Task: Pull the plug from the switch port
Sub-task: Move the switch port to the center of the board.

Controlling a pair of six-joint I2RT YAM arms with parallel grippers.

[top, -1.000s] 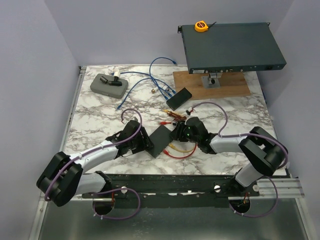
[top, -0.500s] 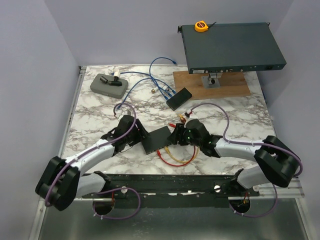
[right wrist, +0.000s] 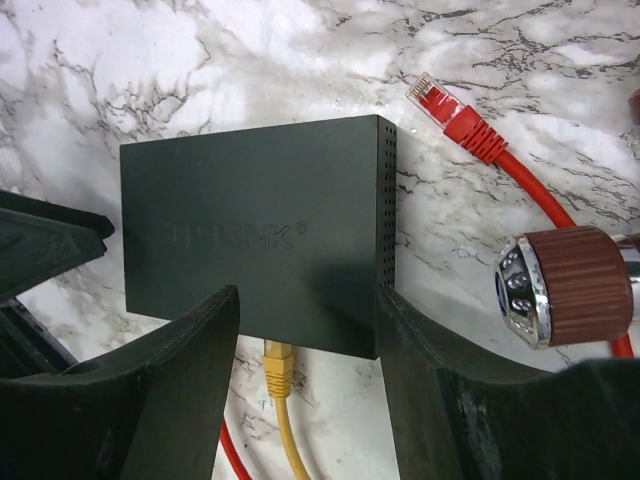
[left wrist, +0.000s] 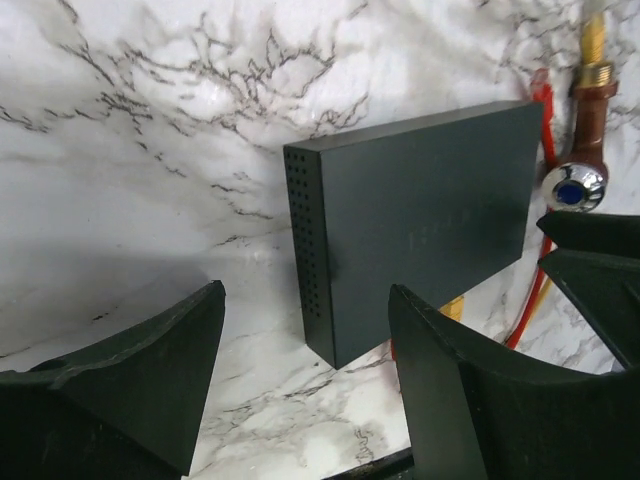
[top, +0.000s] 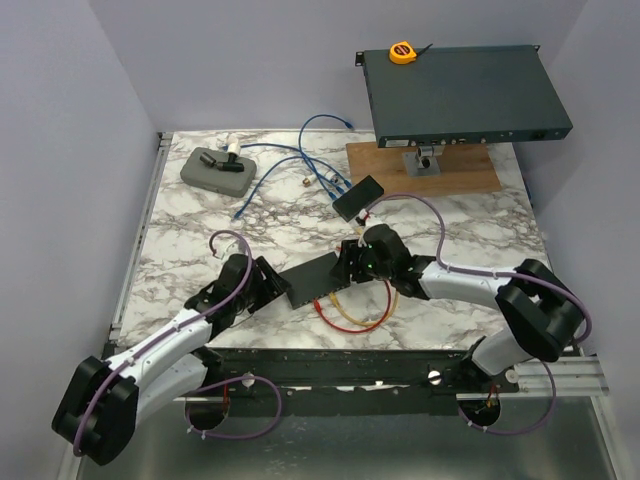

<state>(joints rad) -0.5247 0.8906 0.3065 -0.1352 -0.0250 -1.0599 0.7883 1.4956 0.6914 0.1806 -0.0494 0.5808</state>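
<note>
1. The small black metal switch box (top: pixel 315 278) lies on the white marble table (top: pixel 195 235) between both arms. Its yellow cable plug (right wrist: pixel 277 365) looks seated.
2. Left gripper (left wrist: pixel 305 300) and right gripper (right wrist: pixel 308 300) have fingers apart and hold nothing.
3. I judge the approach step: next, clamp the box, pinch the plug, pull straight.
</note>
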